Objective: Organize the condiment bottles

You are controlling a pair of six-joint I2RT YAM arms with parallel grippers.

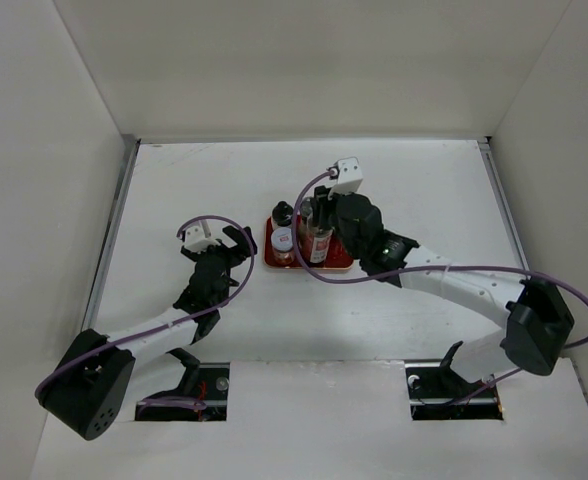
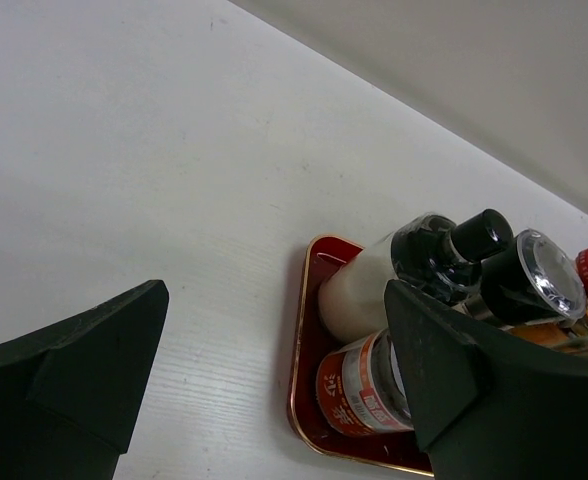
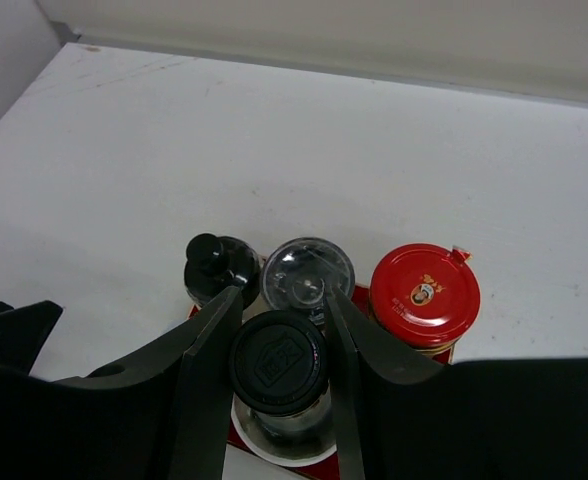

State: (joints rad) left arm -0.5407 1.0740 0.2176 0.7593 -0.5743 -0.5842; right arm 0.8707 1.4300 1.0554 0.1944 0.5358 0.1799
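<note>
Right gripper [image 3: 282, 298]: clamped on black-capped bottle [image 3: 277, 362], lower centre
Left gripper [image 2: 274, 300]: wide open, empty
Care: set it down upright, clear of red-capped jar [image 3: 424, 295]

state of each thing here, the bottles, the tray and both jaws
red tray: flat, loaded with bottles
left jaws: open, empty
right jaws: shut on the black-capped bottle
black-capped bottle: upright, capped, gripped at the cap
red-capped jar: upright, capped, on the tray
clear-capped shaker: upright, capped
knob-capped bottle: upright, capped
</note>
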